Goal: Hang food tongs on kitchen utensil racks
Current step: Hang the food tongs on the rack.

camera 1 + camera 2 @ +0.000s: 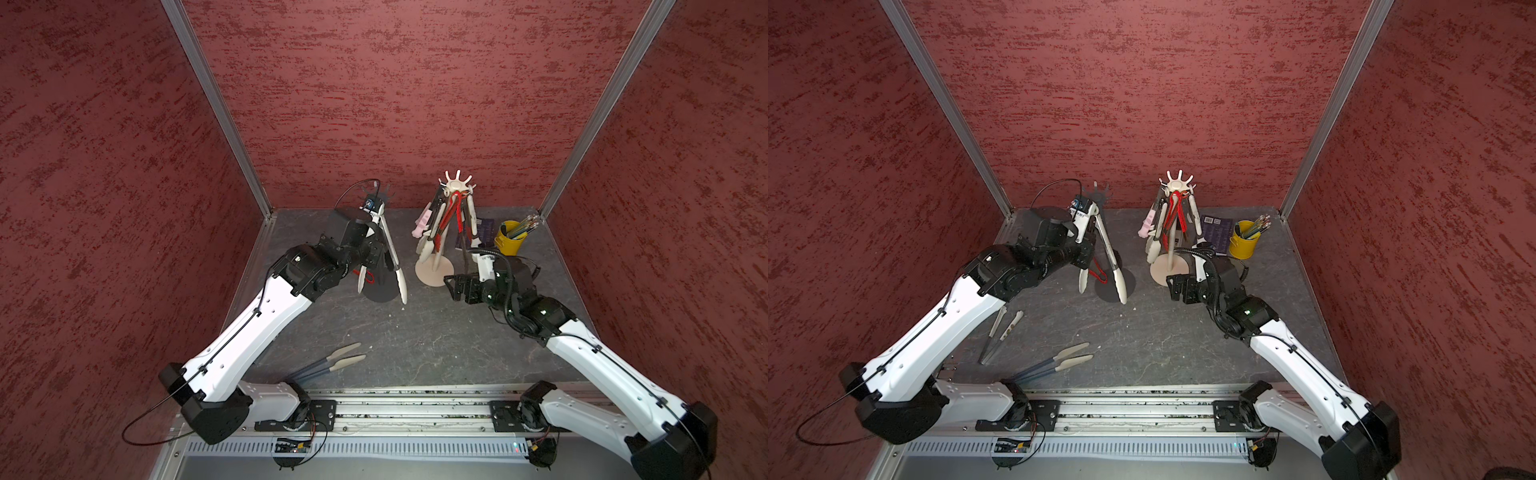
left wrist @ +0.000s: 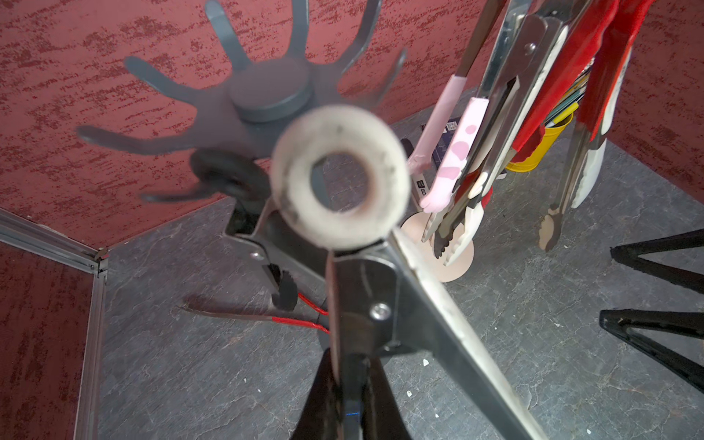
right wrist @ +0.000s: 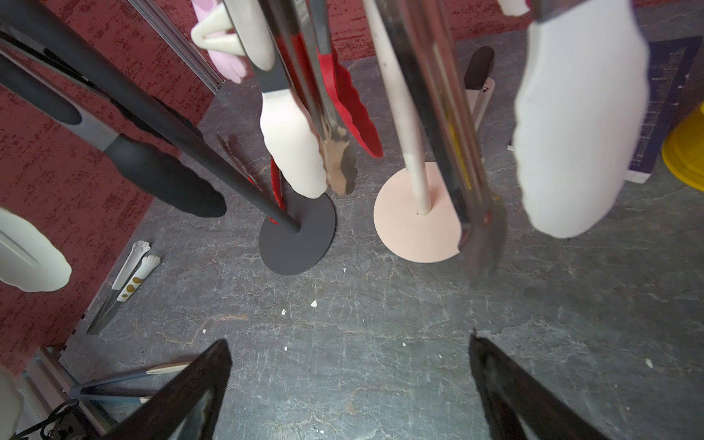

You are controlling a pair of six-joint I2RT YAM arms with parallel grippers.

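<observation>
Left gripper (image 2: 350, 362) clamps cream-tipped tongs (image 1: 400, 284) beside the dark rack's (image 2: 266, 91) hooks; right gripper (image 3: 348, 339) gapes wide over the table (image 1: 415, 332), bare at its near centre.

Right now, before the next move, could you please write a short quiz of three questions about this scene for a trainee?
1. True or false: the right fingers are open and hold nothing.
2. Compare the grey rack and the cream rack. Which is fuller? A grey; B cream; C equal.
3. Fill in: the left fingers are shut on tongs with ___ tips.

Key: 1 true; 2 B; 3 cream-white.
</observation>
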